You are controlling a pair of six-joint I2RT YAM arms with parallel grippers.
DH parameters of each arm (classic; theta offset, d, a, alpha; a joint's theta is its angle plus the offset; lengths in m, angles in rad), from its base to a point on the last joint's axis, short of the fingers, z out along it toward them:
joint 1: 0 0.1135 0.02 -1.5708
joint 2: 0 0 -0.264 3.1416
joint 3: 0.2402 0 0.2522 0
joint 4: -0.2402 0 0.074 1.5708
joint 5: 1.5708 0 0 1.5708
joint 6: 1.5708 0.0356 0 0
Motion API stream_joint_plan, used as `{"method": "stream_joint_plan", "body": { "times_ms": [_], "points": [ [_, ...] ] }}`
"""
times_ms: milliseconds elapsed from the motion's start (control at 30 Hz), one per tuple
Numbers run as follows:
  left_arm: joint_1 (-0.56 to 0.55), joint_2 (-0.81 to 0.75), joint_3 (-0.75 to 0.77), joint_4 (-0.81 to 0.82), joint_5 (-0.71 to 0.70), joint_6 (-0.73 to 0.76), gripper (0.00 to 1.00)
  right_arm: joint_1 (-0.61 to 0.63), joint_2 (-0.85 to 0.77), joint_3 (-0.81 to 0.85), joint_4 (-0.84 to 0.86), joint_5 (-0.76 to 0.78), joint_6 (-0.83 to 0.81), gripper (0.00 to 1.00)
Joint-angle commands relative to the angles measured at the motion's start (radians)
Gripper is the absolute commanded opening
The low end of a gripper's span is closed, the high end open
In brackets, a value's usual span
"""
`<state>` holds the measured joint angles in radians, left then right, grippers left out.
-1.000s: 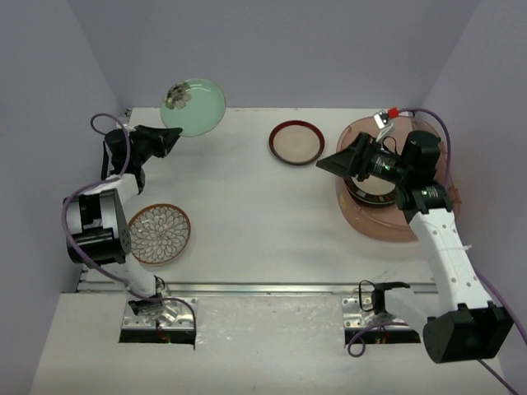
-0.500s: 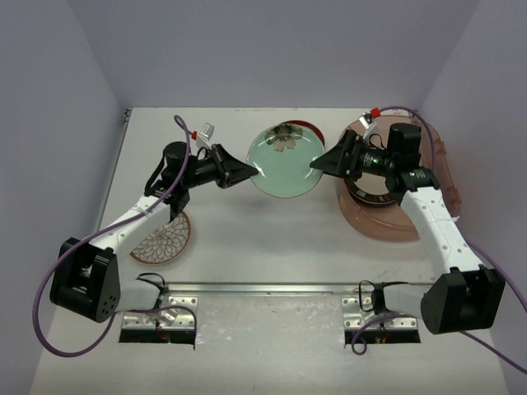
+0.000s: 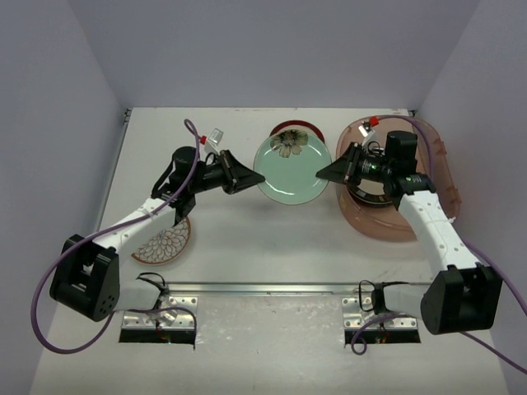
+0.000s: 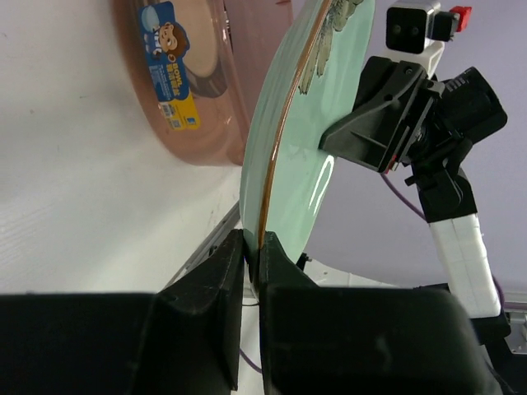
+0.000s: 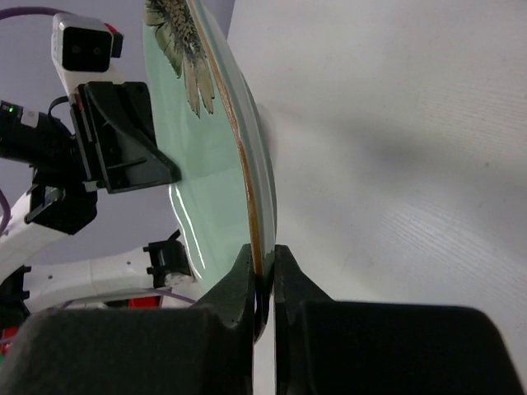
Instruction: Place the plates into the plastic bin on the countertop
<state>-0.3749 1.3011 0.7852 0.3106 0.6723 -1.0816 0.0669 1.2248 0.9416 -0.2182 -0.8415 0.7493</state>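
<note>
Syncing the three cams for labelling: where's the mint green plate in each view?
Top external: mint green plate at centre, partly covering the maroon-rimmed plate.
Left wrist: nearly edge-on, rising from the jaws at bottom centre to the top edge.
Right wrist: nearly edge-on, from the jaws at bottom centre up to the top left.
Shared landmark: the flower print on its face, near the top in both wrist views.

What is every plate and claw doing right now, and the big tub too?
mint green plate: held up between both arms, pinched at opposite rims.
left gripper: shut on the mint green plate.
right gripper: shut on the mint green plate.
maroon-rimmed plate: lying on the table, partly hidden behind the green one.
petal plate: lying on the table, untouched.
plastic bin: on the table, holding stacked plates.
</note>
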Motion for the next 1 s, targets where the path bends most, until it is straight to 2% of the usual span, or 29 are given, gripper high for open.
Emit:
{"method": "stream_joint_plan", "body": {
  "times_ms": [0,33,67,100,133,167,200,233,300,433,533,633,800,967],
  "points": [
    [-0.028,-0.023,0.033,0.132,0.053,0.014,0.08,0.008,-0.03,-0.021,0.1,0.013,0.058,0.0],
    [-0.028,-0.028,0.046,0.1,0.044,0.044,0.29,0.005,-0.05,-0.042,0.119,0.048,0.085,0.0],
    [-0.028,-0.037,0.08,0.022,0.012,0.103,0.56,-0.001,-0.072,-0.063,0.135,0.08,0.118,0.0],
    [-0.028,-0.052,0.118,-0.077,-0.053,0.164,0.73,-0.009,-0.093,-0.079,0.142,0.109,0.153,0.0],
    [-0.028,-0.071,0.142,-0.141,-0.133,0.201,0.94,-0.017,-0.126,-0.099,0.146,0.149,0.174,0.0],
    [-0.028,-0.073,0.173,-0.225,-0.141,0.243,1.0,-0.032,-0.151,-0.101,0.146,0.153,0.2,0.0],
    [-0.027,-0.103,0.226,-0.372,-0.271,0.306,1.0,-0.07,-0.176,-0.13,0.149,0.202,0.252,0.0],
    [-0.026,-0.139,0.247,-0.427,-0.398,0.332,1.0,-0.16,-0.226,-0.165,0.152,0.225,0.284,0.0],
    [-0.025,-0.193,0.29,-0.57,-0.54,0.39,1.0,-0.287,-0.285,-0.203,0.159,0.221,0.395,0.0],
    [-0.025,-0.293,0.307,-0.658,-0.678,0.488,1.0,-0.49,-0.327,-0.213,0.136,0.215,0.432,0.0],
    [-0.025,-0.332,0.295,-0.708,-0.71,0.534,1.0,-0.588,-0.32,-0.249,0.125,0.299,0.475,0.0],
    [-0.025,-0.349,0.273,-0.748,-0.71,0.573,1.0,-0.607,-0.287,-0.263,0.129,0.442,0.474,0.0],
    [-0.025,-0.368,0.22,-0.769,-0.692,0.629,1.0,-0.604,-0.171,-0.234,0.171,0.573,0.441,0.0],
    [-0.025,-0.387,0.149,-0.76,-0.721,0.648,1.0,-0.578,-0.054,-0.193,0.195,0.559,0.414,0.0]
  ]
}}
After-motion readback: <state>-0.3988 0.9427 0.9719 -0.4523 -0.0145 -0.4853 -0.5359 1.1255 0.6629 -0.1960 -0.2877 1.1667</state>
